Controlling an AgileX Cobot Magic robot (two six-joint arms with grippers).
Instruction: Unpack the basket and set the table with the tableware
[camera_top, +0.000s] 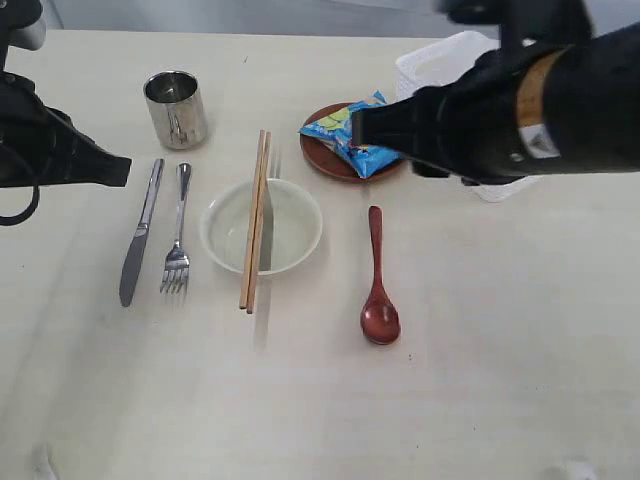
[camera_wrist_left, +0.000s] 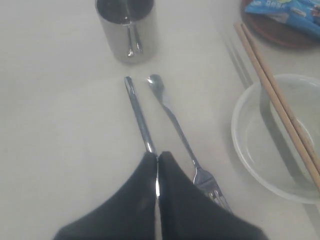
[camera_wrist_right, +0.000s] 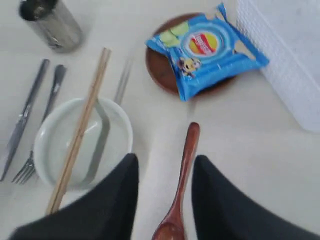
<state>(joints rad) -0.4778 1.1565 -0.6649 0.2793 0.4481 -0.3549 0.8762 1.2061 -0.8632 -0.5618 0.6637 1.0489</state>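
Basket (camera_top: 437, 62) sits by the far edge of the table (camera_top: 500, 390), bowl (camera_top: 310, 225) mid-table with chopsticks (camera_top: 255, 220) across it. The left claw (camera_wrist_left: 157, 156) is clenched, the right claw (camera_wrist_right: 165, 160) hangs released.

Chopsticks (camera_top: 254, 220) lie across the bowl (camera_top: 212, 232), knife (camera_top: 140, 232) and fork (camera_top: 179, 232) on its left, spoon (camera_top: 377, 280) on its right.

The left hand (camera_wrist_left: 157, 156) has its black fingers pressed together (only a thin seam shows). The right hand (camera_wrist_right: 162, 165) has its fingers parted, its arm (camera_top: 540, 100) reaching in from the right.
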